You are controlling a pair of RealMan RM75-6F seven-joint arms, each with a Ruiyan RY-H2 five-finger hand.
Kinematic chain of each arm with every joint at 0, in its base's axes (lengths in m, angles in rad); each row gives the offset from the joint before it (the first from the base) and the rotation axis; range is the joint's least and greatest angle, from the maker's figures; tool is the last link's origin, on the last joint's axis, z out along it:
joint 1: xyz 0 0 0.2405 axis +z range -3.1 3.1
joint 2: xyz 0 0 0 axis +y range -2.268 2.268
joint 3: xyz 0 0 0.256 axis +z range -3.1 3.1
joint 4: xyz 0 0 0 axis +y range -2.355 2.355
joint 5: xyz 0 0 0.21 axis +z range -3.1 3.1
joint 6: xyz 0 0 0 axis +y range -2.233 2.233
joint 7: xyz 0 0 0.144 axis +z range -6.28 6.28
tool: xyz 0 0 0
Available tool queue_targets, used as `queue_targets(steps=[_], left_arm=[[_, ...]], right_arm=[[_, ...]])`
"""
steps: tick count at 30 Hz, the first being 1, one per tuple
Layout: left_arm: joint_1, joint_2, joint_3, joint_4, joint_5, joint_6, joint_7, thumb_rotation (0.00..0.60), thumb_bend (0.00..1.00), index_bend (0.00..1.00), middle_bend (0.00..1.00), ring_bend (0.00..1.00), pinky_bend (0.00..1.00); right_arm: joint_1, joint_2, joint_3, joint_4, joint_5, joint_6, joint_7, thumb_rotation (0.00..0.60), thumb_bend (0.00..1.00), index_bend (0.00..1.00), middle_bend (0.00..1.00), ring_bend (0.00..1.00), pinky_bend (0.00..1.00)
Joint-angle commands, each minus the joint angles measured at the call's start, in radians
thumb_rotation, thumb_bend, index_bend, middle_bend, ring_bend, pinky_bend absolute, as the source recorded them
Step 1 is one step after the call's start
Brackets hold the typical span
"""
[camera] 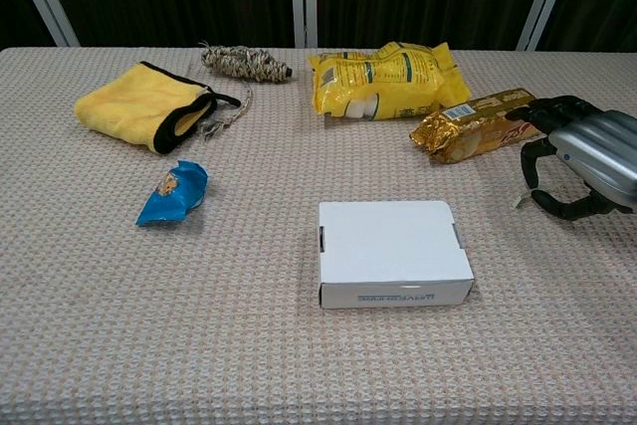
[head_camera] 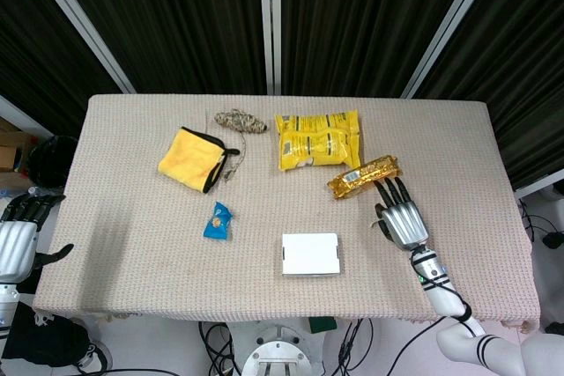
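My right hand (head_camera: 402, 219) hovers palm-down over the table's right side, fingers spread and a small whitish scrap between thumb and finger. Its fingertips (head_camera: 392, 186) end just short of a gold snack bar (head_camera: 364, 177). In the chest view the same right hand (camera: 585, 154) arches beside the gold bar (camera: 476, 124), with no clear contact. To its left lies a white box (head_camera: 310, 254) (camera: 393, 251). My left hand (head_camera: 18, 237) hangs off the table's left edge, empty, thumb stuck out; only the head view shows it.
A yellow chip bag (head_camera: 317, 139) lies behind the gold bar. At the back left are a yellow cloth (head_camera: 191, 158) and a rope bundle (head_camera: 240, 121). A small blue packet (head_camera: 218, 220) lies left of the box. Dark curtains stand behind the table (head_camera: 132, 253).
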Motion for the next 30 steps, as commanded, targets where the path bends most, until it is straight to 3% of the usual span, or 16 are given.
queue_targets(steps=[1,12,20,30], left_arm=[[0.000,0.000,0.000,0.000,-0.001,-0.002,0.001,0.600,0.06,0.22,0.24,0.20,0.14],[0.001,0.004,-0.001,-0.004,-0.008,-0.006,0.003,0.600,0.06,0.22,0.24,0.20,0.14],[0.001,0.010,-0.002,-0.017,-0.006,-0.004,0.014,0.600,0.06,0.22,0.24,0.20,0.14],[0.001,0.021,-0.001,-0.037,-0.006,-0.005,0.029,0.600,0.06,0.22,0.24,0.20,0.14]], right_arm=[[0.000,-0.001,0.000,0.003,0.000,0.002,0.001,0.600,0.43,0.59,0.07,0.00,0.00],[0.004,0.048,0.011,-0.064,-0.016,0.039,0.025,0.600,0.44,0.63,0.08,0.00,0.00],[0.026,0.149,0.012,-0.274,-0.086,0.095,-0.022,0.600,0.43,0.65,0.08,0.00,0.00],[0.078,0.252,-0.040,-0.513,-0.130,-0.021,-0.021,0.600,0.44,0.67,0.07,0.00,0.00]])
